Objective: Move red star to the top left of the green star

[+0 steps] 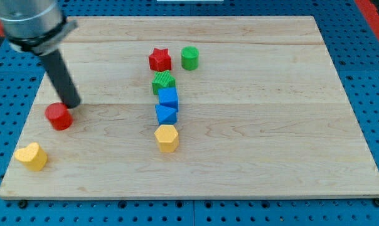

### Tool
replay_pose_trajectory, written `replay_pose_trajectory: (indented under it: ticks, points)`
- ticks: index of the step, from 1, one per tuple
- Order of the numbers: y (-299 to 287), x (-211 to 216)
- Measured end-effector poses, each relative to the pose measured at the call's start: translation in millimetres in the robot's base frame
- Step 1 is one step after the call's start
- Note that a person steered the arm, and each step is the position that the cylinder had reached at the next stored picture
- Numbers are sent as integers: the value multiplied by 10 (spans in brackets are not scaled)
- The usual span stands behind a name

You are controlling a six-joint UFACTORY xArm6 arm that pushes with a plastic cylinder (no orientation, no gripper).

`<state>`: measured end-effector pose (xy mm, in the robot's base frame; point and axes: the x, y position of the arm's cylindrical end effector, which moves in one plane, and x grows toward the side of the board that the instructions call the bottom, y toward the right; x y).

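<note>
Sitting well right of my tool tip (71, 104), seemingly untouched, red star (159, 60) adjoins green star (164, 81).

I'm seeing a pale wood-grain worktop (271, 125) lying on a blue perforated base (371, 81). On it are showing a red star (159, 60), green star (164, 81), green cylinder (189, 58), two blue blocks (168, 98) (165, 114), yellow hexagon (167, 138), red cylinder (59, 116), yellow heart (31, 156). My tip (71, 104) is looking dark.

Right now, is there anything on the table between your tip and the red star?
No. In the camera view, only bare wood lies between my tip and the red star. The red cylinder touches my tip on the other side, toward the view's bottom-left.
</note>
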<state>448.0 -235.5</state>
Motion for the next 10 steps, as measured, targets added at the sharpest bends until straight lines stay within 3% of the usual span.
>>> replay_pose_trajectory:
  ticks: [2,3,4,5,6,8,10]
  points:
    - [-192,268]
    - [-164,-35]
    - [95,-709]
    - [942,-1306]
    - [1362,-1620]
    - [2114,-1623]
    - [1466,-1196]
